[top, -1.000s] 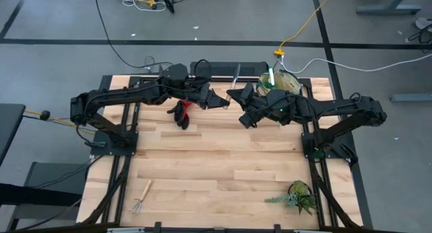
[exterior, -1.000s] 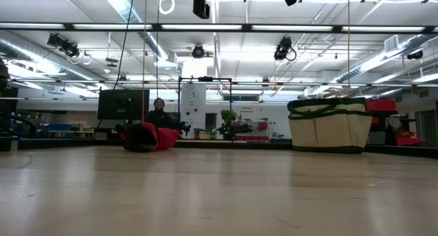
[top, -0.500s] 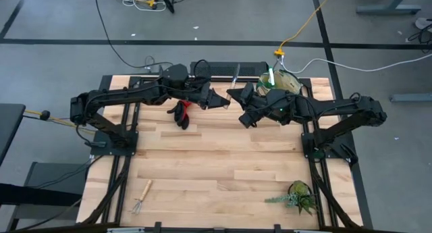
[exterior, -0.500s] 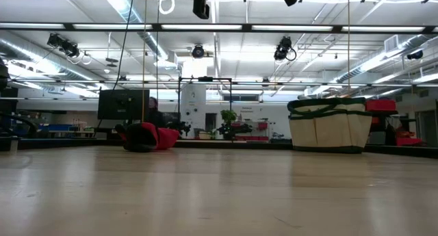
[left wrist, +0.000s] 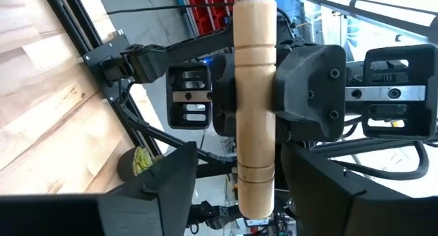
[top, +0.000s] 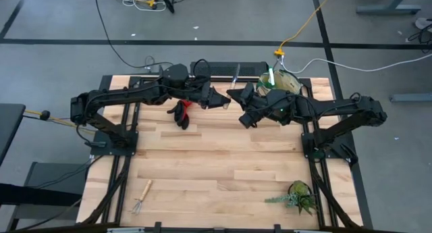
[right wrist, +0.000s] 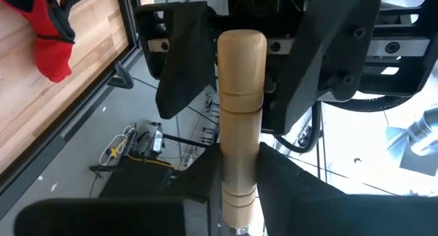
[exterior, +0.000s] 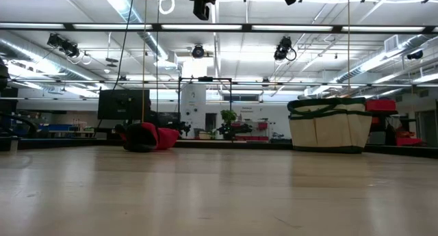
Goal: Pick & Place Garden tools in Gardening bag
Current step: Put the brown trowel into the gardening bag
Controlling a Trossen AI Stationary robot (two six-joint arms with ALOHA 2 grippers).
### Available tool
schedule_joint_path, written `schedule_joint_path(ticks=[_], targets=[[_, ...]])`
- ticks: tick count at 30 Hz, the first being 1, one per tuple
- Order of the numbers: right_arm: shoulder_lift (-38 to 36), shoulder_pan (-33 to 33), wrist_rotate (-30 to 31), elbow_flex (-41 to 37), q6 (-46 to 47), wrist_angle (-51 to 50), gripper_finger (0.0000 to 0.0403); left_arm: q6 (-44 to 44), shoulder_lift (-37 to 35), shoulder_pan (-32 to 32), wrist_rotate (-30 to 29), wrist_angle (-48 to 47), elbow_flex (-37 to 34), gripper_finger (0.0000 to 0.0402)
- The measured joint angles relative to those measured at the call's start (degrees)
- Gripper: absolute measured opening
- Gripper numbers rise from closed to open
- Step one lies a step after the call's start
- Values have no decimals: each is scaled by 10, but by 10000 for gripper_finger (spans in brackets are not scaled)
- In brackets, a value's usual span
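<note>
Above the table's far edge the right gripper clamps the trowel by its wooden handle, the left gripper spread wide around it, near the gardening bag holding a green piece.

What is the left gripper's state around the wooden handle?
Open: the left gripper has visible gaps between its fingers and the wooden handle.
</note>
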Motion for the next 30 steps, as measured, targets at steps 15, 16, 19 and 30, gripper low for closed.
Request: schedule_joint_path(ticks=[15,16,19,30], targets=[[0,0,48,0,51,3,77,13,-2,43,86,9,0,227],[0,0,56,0,55,3,77,20,-2,47,87,9,0,227],[0,0,73,0,68,2,77,42,-2,57,83,8,0,225],[0,0,114,0,136,2,77,181,-2,61,12,4,0,198]])
